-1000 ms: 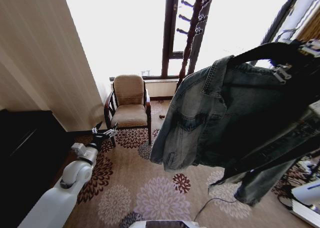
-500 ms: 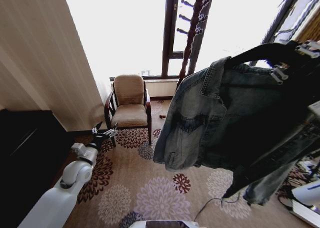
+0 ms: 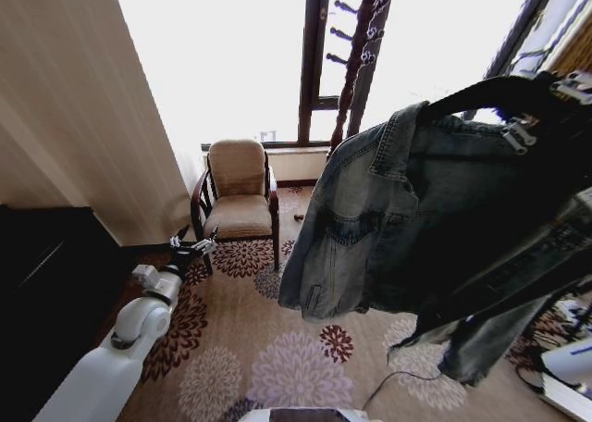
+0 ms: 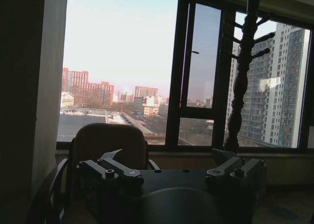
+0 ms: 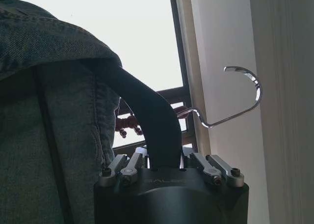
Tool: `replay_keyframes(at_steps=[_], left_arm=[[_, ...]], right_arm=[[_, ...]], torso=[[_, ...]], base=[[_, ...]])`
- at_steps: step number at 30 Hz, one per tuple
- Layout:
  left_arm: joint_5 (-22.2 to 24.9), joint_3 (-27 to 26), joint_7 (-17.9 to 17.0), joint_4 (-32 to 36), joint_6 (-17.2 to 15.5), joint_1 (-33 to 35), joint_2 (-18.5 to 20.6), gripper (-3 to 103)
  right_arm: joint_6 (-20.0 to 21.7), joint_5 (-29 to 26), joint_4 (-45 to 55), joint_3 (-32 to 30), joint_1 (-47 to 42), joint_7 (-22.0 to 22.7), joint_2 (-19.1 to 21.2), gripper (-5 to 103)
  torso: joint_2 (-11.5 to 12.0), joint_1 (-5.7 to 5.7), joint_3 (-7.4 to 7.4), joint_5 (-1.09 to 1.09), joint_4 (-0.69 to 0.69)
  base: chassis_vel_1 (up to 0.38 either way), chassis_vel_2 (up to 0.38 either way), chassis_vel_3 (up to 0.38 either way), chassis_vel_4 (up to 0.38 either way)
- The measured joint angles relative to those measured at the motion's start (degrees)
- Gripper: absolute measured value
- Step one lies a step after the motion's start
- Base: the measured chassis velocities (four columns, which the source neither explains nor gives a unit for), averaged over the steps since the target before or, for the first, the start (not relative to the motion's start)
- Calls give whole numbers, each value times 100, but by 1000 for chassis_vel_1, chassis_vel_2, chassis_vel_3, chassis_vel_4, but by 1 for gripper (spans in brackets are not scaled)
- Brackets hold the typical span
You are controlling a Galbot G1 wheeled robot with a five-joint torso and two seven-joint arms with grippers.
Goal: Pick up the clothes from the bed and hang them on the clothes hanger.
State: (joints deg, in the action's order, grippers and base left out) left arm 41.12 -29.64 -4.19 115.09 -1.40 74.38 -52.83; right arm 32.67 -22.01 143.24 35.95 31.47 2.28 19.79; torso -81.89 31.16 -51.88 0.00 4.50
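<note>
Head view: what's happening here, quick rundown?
The right pincer is shut on the black clothes hanger, holding it up with the denim jacket already draped over it. The hanger's silver hook is free, not on anything. A wooden coat stand rises by the window. The left pincer sits low and open, near the armchair.

Hotel room, armchair (image 3: pixel 239 192), patterned carpet (image 3: pixel 287 366)
</note>
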Motion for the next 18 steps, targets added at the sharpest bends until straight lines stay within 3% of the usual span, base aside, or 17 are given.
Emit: replay_keyframes(at_steps=[18], left_arm=[[0,0,0,0,0,1,0,100]], right_arm=[[54,13,0,260,398,-33,220,31]], torso=[[1,-2,2,0,-1]], base=[[-83,80,81,-79]])
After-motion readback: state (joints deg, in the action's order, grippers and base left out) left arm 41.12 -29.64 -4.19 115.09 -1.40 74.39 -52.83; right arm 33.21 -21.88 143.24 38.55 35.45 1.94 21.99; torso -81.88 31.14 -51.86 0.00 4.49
